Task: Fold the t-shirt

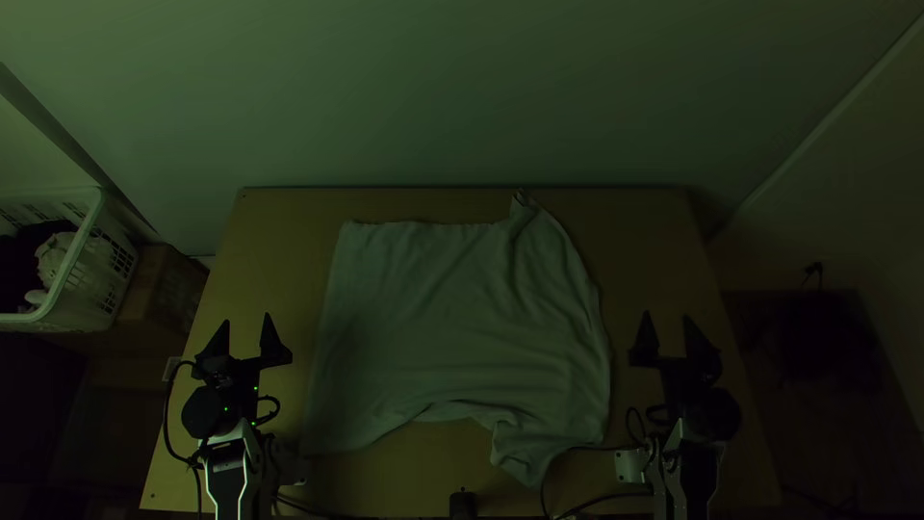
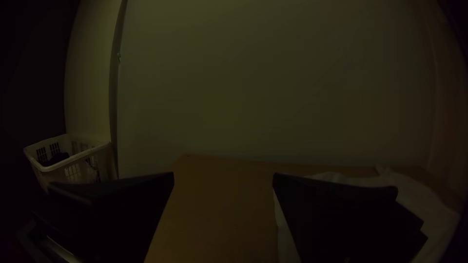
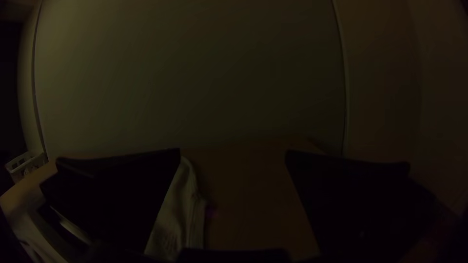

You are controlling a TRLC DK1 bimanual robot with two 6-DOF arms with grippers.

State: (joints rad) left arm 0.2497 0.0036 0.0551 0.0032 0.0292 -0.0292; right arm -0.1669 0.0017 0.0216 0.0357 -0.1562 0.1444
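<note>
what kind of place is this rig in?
Probably an indoor robot work corner, perhaps a lab or spare room: a wooden table against a plain wall, two arm bases at its near edge, and a white laundry basket beside it.

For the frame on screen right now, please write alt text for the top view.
Pale t-shirt spread rumpled and unfolded on a wooden table, its near edge bunched. The left tool and right tool are open on either side, not touching it.

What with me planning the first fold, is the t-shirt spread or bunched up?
Mostly spread: the t-shirt lies broad across the table, lightly wrinkled, its near edge uneven and rumpled toward the right.
</note>
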